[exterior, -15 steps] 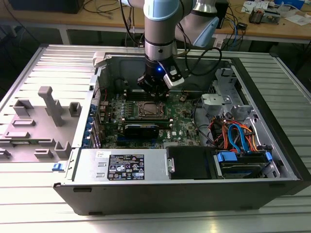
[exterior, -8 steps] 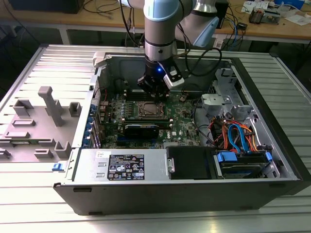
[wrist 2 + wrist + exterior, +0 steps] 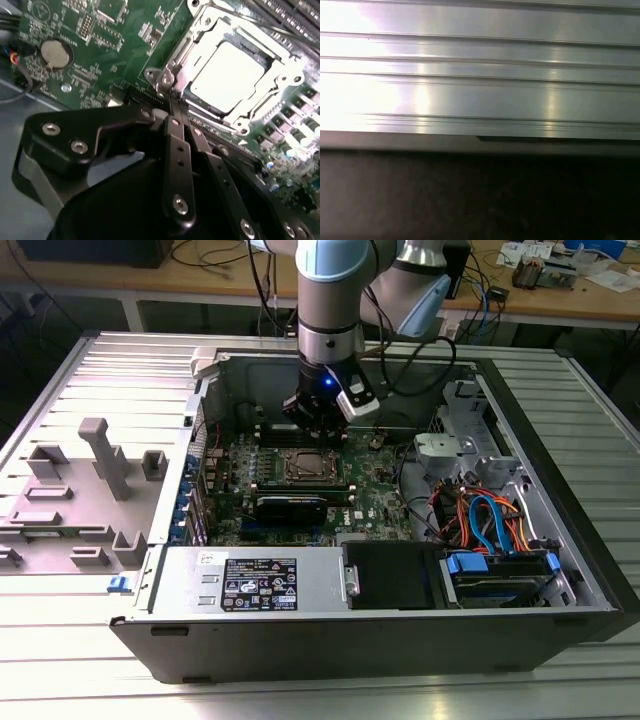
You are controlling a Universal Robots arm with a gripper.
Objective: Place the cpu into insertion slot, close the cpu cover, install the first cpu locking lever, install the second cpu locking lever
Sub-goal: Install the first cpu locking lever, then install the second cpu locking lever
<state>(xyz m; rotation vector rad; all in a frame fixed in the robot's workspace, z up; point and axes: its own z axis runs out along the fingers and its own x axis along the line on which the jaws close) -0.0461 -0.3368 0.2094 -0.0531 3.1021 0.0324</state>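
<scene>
The cpu [image 3: 227, 70] lies flat in the insertion slot [image 3: 165, 77], its silver top bright under the light. The cpu cover [image 3: 287, 67] is down over it, framing the chip on all sides. My gripper [image 3: 172, 102] is shut, its black fingers [image 3: 177, 145] pressed together, with the tips at the slot's corner beside a screw post. They pinch no locking lever. In the exterior view my gripper [image 3: 313, 432] hangs just behind the insertion slot [image 3: 305, 468] on the green board [image 3: 370, 485].
The open computer case [image 3: 560, 570] holds a power supply [image 3: 250, 580], orange and blue cables [image 3: 480, 515] and black memory slots [image 3: 290, 508]. A coin cell [image 3: 55, 54] sits on the board. A grey fixture [image 3: 100, 470] stands at the exterior view's left. Ribbed aluminium table [image 3: 480, 75].
</scene>
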